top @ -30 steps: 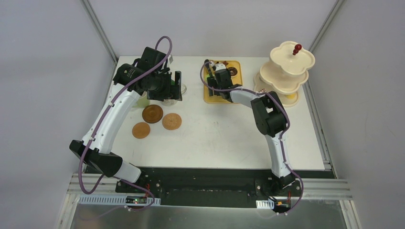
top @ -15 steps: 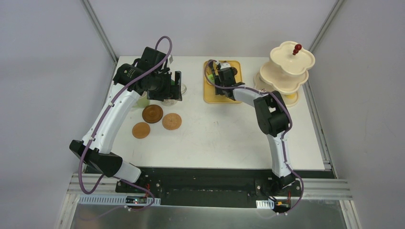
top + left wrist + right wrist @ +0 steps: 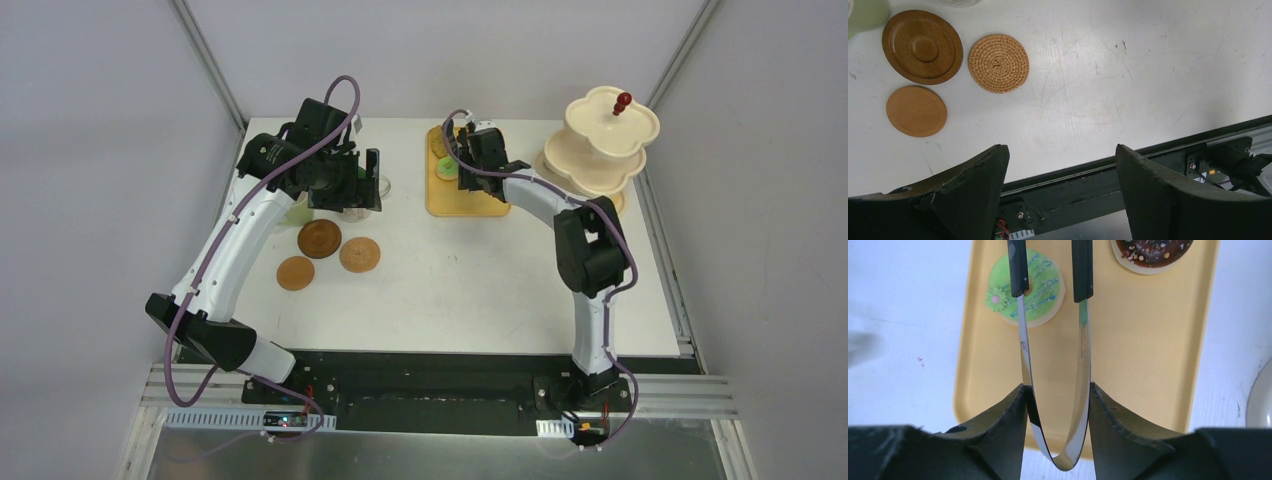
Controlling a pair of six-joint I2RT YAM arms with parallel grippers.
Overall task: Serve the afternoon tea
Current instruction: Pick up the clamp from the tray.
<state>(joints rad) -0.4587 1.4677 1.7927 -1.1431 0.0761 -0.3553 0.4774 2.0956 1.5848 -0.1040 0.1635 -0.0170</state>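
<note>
now right jaws clamp tongs over donut near tray edge.

3 coasters, 1 tray, 1 tongs, 1 stand, 2 pastries in wrist view.

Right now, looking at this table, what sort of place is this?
Probably a robotics lab test cell staged as a tea setting: a white table walled by grey panels on aluminium posts, two robot arms bolted at its near edge, and toy doughnuts on a yellow tray beside a cream tiered stand.
</note>
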